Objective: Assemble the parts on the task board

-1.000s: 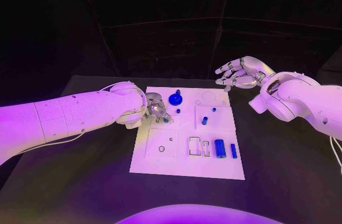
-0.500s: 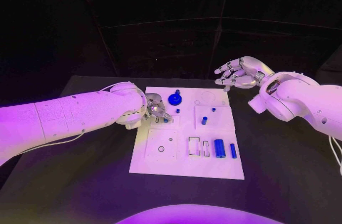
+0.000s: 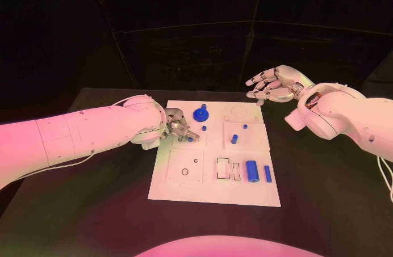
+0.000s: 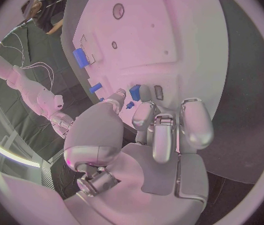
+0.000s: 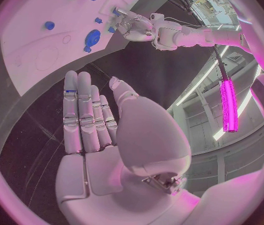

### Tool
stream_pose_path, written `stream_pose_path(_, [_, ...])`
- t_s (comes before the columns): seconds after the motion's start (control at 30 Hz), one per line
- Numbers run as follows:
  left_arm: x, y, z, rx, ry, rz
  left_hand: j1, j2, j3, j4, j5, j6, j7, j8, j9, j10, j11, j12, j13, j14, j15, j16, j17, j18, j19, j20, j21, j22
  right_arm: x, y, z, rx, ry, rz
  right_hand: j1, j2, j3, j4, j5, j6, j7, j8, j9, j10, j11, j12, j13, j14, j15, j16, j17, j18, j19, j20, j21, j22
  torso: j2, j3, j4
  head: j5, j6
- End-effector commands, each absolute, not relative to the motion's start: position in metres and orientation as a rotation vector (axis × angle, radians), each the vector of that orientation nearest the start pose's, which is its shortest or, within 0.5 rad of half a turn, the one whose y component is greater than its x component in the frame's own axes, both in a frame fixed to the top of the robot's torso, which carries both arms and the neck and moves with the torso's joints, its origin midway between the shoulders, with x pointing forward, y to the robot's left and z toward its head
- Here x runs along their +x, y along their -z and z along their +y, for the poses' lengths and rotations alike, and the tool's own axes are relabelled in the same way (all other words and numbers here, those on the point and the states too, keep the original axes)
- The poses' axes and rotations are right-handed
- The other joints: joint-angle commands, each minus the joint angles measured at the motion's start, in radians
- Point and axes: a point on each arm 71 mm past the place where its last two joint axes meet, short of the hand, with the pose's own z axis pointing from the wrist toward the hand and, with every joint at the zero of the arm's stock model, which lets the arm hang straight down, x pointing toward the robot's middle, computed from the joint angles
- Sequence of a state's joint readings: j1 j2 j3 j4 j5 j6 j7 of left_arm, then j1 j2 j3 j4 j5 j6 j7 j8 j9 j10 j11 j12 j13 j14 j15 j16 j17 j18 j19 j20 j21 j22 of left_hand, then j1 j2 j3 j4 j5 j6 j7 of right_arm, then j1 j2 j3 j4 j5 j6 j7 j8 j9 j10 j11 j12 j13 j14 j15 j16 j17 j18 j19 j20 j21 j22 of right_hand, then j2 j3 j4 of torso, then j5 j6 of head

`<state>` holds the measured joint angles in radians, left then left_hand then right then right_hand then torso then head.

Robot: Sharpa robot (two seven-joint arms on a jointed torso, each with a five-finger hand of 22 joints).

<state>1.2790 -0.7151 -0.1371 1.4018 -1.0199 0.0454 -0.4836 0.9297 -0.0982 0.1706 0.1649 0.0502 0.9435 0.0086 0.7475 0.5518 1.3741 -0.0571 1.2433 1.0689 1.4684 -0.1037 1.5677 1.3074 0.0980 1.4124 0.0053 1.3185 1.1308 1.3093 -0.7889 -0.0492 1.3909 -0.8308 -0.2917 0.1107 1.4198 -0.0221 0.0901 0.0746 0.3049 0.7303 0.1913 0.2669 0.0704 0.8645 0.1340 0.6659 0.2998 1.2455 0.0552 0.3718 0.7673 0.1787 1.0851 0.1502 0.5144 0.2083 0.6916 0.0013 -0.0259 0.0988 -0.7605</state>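
Note:
The white task board [image 3: 214,189] lies in the middle of the table. My left hand [image 3: 176,126] sits over its far left part and pinches a small blue part [image 4: 134,91] between thumb and fingers, low over the board. A blue round knob part [image 3: 200,114] stands just beyond the hand, with a blue peg [image 3: 234,138] to its right. Two blue cylinders [image 3: 252,171] lie side by side at the board's near right. My right hand [image 3: 274,82] hangs in the air past the board's far right corner, fingers spread and holding nothing.
Rectangular slots [image 3: 224,167] and a small round hole [image 3: 185,171] show in the board's near half. Bare black table [image 3: 327,177] lies to the right of the board. In the right wrist view the left hand [image 5: 134,27] works at the board's edge.
The left hand's fingers have shifted very slightly over the same spot on the board. The right hand has stayed raised and spread.

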Motion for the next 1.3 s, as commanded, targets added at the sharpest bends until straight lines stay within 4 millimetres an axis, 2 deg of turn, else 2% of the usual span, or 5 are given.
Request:
stream_pose_path(0.03, [0.5, 0.221, 0.191, -0.217, 0.436, 2.253, -0.001, -0.014, -0.032, 0.013, -0.004, 0.006, 0.0, -0.004, 0.0, 0.003, -0.001, 0.003, -0.002, 0.102, -0.009, 0.003, 0.263, -0.009, 0.0, -0.006, -0.004, -0.003, 0.527, 0.138, -0.21, 0.294, -1.042, 1.629, -0.005, -0.003, 0.0, 0.006, 0.004, -0.009, 0.028, 0.006, -0.001, -0.007, 0.002, 0.005, -0.002, 0.007, -0.001, -0.004, -0.002, 0.003, 0.005, 0.003, -0.006, -0.002, 0.0, -0.0003, 0.0007, 0.0, 0.0])
stream_pose_path(0.27, [0.499, 0.209, 0.195, -0.228, 0.455, 2.224, 0.019, -0.025, -0.098, 0.04, -0.004, -0.002, 0.0, -0.006, 0.001, -0.007, -0.002, -0.009, -0.018, 0.102, -0.011, 0.003, 0.263, -0.007, -0.005, -0.01, -0.015, -0.018, 0.527, 0.138, -0.211, 0.294, -1.04, 1.628, -0.005, -0.004, 0.0, 0.006, 0.004, -0.009, 0.028, 0.006, -0.001, -0.007, 0.002, 0.005, -0.002, 0.007, -0.001, -0.004, -0.002, 0.003, 0.005, 0.004, -0.006, -0.002, 0.0, -0.0009, 0.0011, -0.004, 0.002])
stream_pose_path(0.5, [0.51, 0.176, 0.201, -0.224, 0.486, 2.219, 0.127, 0.026, -0.114, 0.024, -0.003, -0.095, 0.038, -0.081, -0.039, -0.056, 0.028, -0.063, -0.09, 0.101, 0.01, 0.0, 0.257, 0.004, -0.035, 0.003, -0.064, -0.087, 0.528, 0.138, -0.213, 0.296, -1.036, 1.627, -0.005, -0.004, 0.0, 0.006, 0.004, -0.009, 0.028, 0.006, -0.001, -0.007, 0.002, 0.005, -0.002, 0.007, -0.001, -0.004, -0.002, 0.003, 0.005, 0.004, -0.006, -0.002, 0.0, -0.0011, 0.001, -0.002, 0.006])
stream_pose_path(0.77, [0.536, 0.142, 0.22, -0.219, 0.422, 2.22, 0.158, 0.054, -0.144, 0.03, -0.003, -0.104, 0.059, -0.129, -0.082, -0.062, 0.047, -0.066, -0.095, 0.1, 0.028, -0.002, 0.254, 0.005, -0.036, 0.021, -0.073, -0.094, 0.529, 0.139, -0.213, 0.297, -1.033, 1.626, -0.005, -0.004, 0.0, 0.006, 0.004, -0.009, 0.028, 0.006, -0.001, -0.007, 0.002, 0.005, -0.002, 0.007, -0.001, -0.004, -0.002, 0.003, 0.005, 0.004, -0.006, -0.002, 0.001, 0.0008, -0.0009, 0.001, 0.011])
stream_pose_path(1.3, [0.581, 0.149, 0.225, -0.193, 0.248, 2.302, 0.149, 0.089, -0.196, 0.071, -0.003, -0.054, 0.049, -0.122, -0.1, -0.065, 0.04, -0.064, -0.097, 0.1, 0.024, -0.002, 0.254, 0.008, -0.034, 0.023, -0.076, -0.094, 0.529, 0.139, -0.21, 0.293, -1.04, 1.627, -0.005, -0.004, 0.0, 0.006, 0.004, -0.009, 0.028, 0.006, -0.001, -0.007, 0.002, 0.005, -0.002, 0.007, -0.001, -0.004, -0.002, 0.003, 0.005, 0.004, -0.006, -0.002, 0.0, -0.0009, -0.0003, 0.007, 0.018])
